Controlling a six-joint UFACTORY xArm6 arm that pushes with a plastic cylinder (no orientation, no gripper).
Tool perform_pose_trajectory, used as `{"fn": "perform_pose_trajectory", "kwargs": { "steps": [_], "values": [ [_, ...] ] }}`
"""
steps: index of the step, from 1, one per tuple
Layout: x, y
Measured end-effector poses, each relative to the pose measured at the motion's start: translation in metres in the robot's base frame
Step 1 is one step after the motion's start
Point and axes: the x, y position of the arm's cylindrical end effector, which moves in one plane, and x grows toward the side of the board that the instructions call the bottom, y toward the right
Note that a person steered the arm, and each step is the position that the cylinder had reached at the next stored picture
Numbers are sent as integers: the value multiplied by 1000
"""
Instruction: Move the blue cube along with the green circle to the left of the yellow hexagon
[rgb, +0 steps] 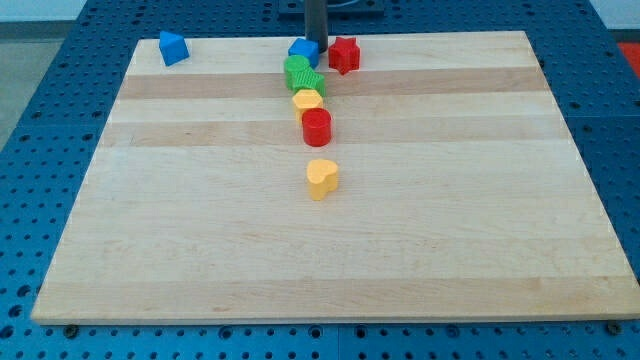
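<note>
The blue cube (302, 50) sits at the top middle of the board. Just below it and touching it is the green circle (296, 69), with a second green block (313, 84) against its lower right. The yellow hexagon (307, 100) lies right below the green blocks. My tip (317, 44) is at the blue cube's upper right edge, between the cube and a red star-shaped block (344, 54). The rod comes down from the view's top.
A red cylinder (317, 127) touches the yellow hexagon from below. A yellow heart-shaped block (322, 178) lies further down. Another blue block (172, 47) sits at the board's top left corner. The wooden board (200, 240) lies on a blue perforated table.
</note>
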Motion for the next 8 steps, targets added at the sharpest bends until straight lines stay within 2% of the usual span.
{"fn": "perform_pose_trajectory", "kwargs": {
  "steps": [3, 7, 8],
  "values": [
    [-5, -37],
    [86, -43],
    [79, -43]
  ]
}}
